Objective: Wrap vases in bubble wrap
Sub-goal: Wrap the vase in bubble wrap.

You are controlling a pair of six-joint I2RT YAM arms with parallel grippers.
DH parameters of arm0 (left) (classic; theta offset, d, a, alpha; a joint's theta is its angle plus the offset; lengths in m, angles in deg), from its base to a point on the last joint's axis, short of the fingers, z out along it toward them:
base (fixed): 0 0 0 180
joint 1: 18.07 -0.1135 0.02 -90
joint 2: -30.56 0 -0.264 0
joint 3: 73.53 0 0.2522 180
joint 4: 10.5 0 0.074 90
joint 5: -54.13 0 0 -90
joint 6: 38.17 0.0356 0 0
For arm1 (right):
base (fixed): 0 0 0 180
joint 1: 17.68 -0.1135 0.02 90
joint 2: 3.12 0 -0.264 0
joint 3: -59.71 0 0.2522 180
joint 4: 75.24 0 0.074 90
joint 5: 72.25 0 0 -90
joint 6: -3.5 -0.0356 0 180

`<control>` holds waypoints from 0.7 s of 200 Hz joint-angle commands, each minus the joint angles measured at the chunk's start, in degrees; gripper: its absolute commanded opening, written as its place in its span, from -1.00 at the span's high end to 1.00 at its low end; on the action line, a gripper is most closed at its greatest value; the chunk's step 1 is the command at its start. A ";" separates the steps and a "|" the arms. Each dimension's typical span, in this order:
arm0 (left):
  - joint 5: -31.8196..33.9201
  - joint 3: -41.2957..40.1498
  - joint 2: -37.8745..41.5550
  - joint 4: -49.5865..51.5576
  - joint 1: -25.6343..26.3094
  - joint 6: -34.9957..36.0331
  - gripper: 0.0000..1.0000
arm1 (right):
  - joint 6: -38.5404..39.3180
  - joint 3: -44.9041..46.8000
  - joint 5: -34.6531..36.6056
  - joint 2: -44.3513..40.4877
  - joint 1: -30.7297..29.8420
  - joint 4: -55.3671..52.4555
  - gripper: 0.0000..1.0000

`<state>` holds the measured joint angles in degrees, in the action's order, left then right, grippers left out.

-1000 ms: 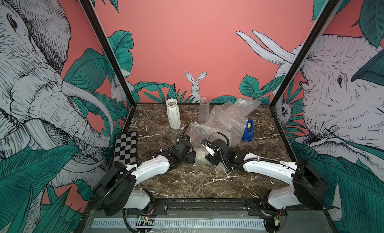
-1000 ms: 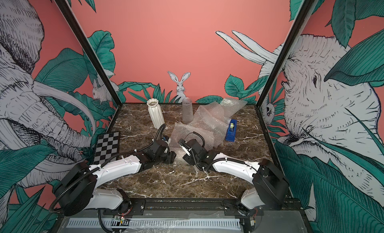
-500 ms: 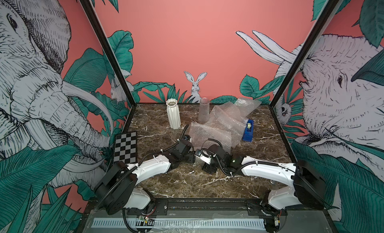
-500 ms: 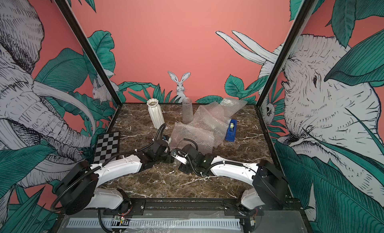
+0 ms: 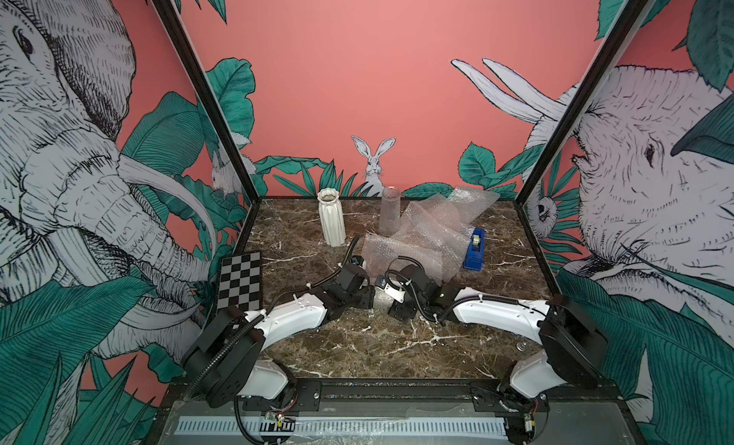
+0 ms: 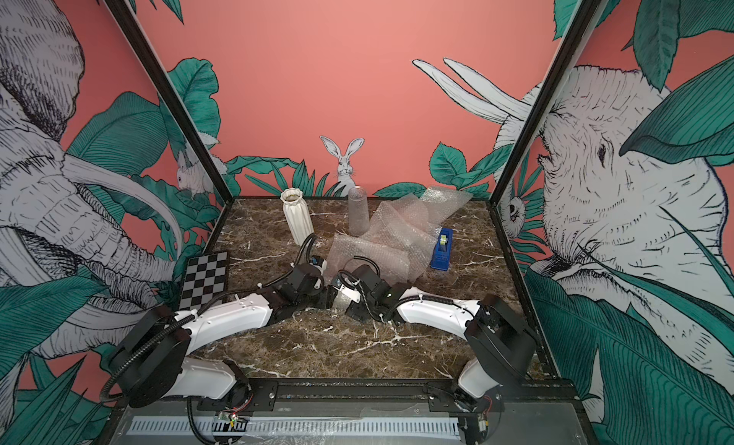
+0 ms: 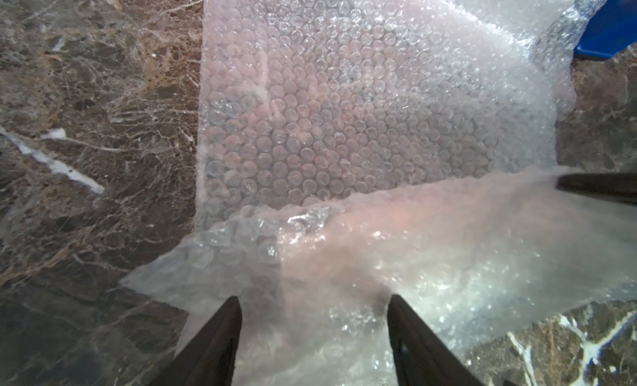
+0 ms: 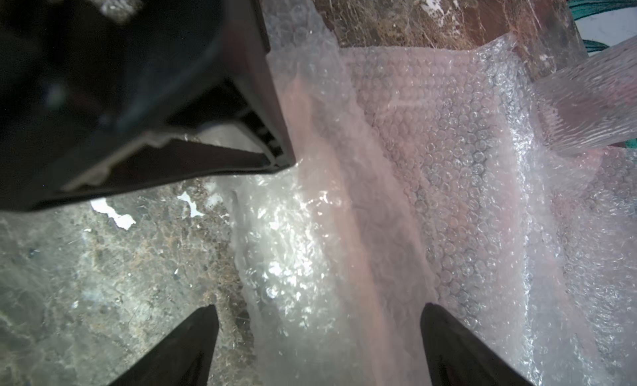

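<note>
1. Pinching a bubble-wrap roll (image 7: 362,256) from both sides, the left gripper (image 7: 313,298) sits near the middle of the marble table (image 5: 357,343). What is inside the roll cannot be made out.
2. The right gripper (image 8: 319,306) faces it from 3 o'clock. Its fingers are spread wide astride the roll's other end, one of them over bare marble.
3. The left gripper's black body stands ahead of the right gripper's fingers, toward the roll's far end.
4. Loose bubble wrap sheets (image 5: 421,232) lie at 1 o'clock from the grippers. They touch the roll and reach the foot of the glass vase (image 5: 389,212) at 12 o'clock.
5. The tall white vase (image 5: 331,220) stands upright at 11 o'clock, apart from the sheets.
6. A blue tape dispenser (image 5: 474,252) sits at 2 o'clock by the sheets' edge, and a checkerboard (image 5: 240,282) lies at 9 o'clock.
</note>
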<state>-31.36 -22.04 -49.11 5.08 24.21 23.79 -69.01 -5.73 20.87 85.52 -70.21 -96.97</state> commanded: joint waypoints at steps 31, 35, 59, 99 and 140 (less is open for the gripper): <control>-0.30 1.99 -1.00 -0.73 -1.06 0.97 -0.38 | 3.05 -2.79 -4.46 2.65 2.38 -3.02 -0.99; -0.33 2.03 -1.07 -0.76 -1.14 1.07 -0.38 | 3.21 -2.89 -4.62 2.68 2.62 -3.33 -0.99; -0.57 2.08 -1.43 -1.11 -1.58 1.30 -0.38 | 3.87 -3.21 -4.81 4.77 3.74 -4.06 -0.99; -0.82 2.16 -2.47 -1.74 -1.76 1.18 -0.38 | 4.34 -5.08 -7.74 7.98 5.07 -7.03 -0.99; -1.36 2.08 -2.17 -1.87 -3.68 1.51 -0.39 | 4.55 -5.65 -12.64 9.56 5.25 -9.54 -0.95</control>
<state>-32.41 -20.59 -51.39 2.77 22.20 24.91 -65.18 -10.58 13.15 94.13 -65.25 -102.63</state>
